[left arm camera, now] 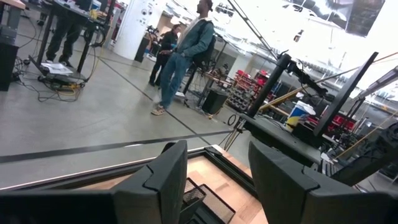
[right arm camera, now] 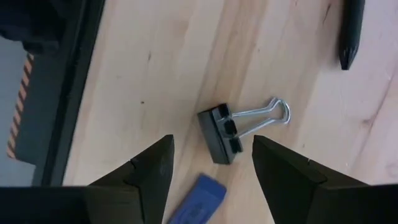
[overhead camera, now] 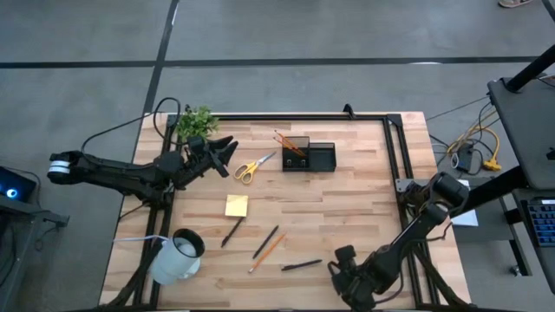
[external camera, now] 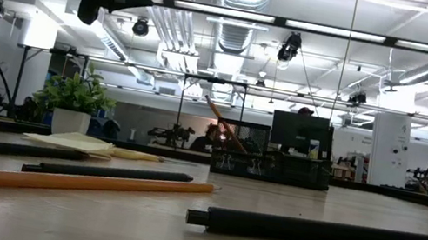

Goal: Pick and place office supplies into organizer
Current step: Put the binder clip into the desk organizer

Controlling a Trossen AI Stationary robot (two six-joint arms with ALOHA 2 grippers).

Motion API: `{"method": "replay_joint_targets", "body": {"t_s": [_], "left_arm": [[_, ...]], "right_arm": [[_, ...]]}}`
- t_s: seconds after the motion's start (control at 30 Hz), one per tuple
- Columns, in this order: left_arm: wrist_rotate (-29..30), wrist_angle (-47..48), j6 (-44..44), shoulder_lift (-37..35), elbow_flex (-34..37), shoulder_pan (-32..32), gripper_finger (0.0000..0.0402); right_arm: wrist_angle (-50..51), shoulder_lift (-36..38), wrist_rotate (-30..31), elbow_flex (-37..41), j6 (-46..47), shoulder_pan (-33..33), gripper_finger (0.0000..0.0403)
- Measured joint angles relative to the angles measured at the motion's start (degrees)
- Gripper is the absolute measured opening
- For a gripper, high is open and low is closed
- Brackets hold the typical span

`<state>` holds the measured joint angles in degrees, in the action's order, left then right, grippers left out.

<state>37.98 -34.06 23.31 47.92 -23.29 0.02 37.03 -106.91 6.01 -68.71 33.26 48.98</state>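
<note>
Right gripper (right arm camera: 211, 168): my fingers stand apart, empty, hanging over the lower right of the table in the high view. Through my wrist view a black binder clip (right arm camera: 221, 134) lies on the bare wood between my fingertips, wire handles folded out to one side. A small blue piece (right arm camera: 199, 199) lies just beside it, and a dark pen tip (right arm camera: 349, 34) shows at the upper right corner of that frame.

Left gripper (overhead camera: 227, 149): fingers apart, nothing between them, raised at the upper left of the table, near the yellow-handled scissors (overhead camera: 253, 166).

Organizer (overhead camera: 308, 156): upper middle of the table, orange pencils already standing in its left compartment. Still loose on the wood: sticky-note pad (overhead camera: 236, 205), a pencil (overhead camera: 267, 253), and dark pens in the lower middle.

Handling judgement, clip: light, rigid steel body, smooth and likely to skate on the wood if nudged. Best hold is across the flat black body, not the springy wire loops, which would flex and twist out.
</note>
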Motion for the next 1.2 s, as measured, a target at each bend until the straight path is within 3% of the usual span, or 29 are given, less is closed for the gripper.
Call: {"method": "replay_joint_targets", "body": {"t_s": [0.27,0.53,1.2], "left_arm": [[0.0,0.0,0.0,0.0,0.0,0.0,0.0157],[0.0,0.0,0.0,0.0,0.0,0.0,0.0157],[0.0,0.0,-0.2,0.0,0.0,0.0,0.0157]], "right_arm": [[-1.4,-0.2,5.8,0.5,-6.2,0.1,0.0203],[-3.3,-0.2,0.2,2.1,-7.6,0.7,0.0203],[-6.4,-0.2,4.7,5.1,-13.1,1.1,0.0203]]}}
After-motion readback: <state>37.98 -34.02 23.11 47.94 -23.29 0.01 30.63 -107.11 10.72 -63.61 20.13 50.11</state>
